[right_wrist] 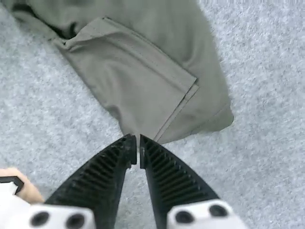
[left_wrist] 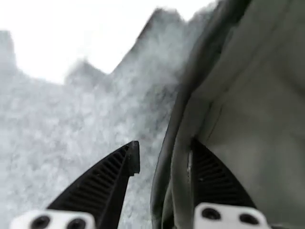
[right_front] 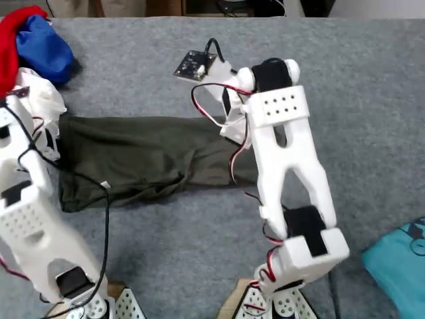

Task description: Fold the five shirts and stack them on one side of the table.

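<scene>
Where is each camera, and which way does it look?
High view: above the table, looking down at the green shirt; left arm and right arm show.
Left wrist view: on the left arm, facing the shirt's edge; the open left gripper shows.
Right wrist view: on the right arm, facing down at its corner; the shut right gripper shows.
Shared: all see the green shirt.

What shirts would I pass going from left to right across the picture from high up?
red shirt → blue shirt → olive green shirt → teal shirt
</scene>
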Tool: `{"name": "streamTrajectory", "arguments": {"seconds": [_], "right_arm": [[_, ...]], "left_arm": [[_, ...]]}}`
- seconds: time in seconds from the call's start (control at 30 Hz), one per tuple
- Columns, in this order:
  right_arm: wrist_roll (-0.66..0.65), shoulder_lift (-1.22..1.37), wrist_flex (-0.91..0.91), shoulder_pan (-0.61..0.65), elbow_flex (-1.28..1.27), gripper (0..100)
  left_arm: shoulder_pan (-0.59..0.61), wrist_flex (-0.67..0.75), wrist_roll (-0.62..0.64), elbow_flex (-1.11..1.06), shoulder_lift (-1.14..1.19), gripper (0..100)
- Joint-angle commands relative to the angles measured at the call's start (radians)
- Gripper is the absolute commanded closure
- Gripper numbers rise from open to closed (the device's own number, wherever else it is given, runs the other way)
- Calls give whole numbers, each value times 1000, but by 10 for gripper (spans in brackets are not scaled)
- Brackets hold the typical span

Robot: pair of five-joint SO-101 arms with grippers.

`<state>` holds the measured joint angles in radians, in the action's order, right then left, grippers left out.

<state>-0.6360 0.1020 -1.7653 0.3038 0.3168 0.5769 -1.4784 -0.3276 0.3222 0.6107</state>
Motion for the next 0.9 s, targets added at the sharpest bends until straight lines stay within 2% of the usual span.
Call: {"name": "streamTrajectory", "arguments": {"seconds": [0.0, 0.23, 0.4, 0.63, 0.87], "right_arm": [[8, -111, -9, -7, -39, 966], [8, -206, -9, -7, -125, 966], [8, -259, -6, -8, -194, 966], [8, -312, 40, -8, -294, 966], [8, -331, 49, -8, -321, 966]], "left_arm": [[-38, -92, -8, 192, 111, 820], [-66, -233, -9, 393, 297, 820], [-52, -282, -6, 471, 295, 820], [-21, -282, -8, 377, 136, 791], [-29, -281, -37, 290, 70, 764]]}}
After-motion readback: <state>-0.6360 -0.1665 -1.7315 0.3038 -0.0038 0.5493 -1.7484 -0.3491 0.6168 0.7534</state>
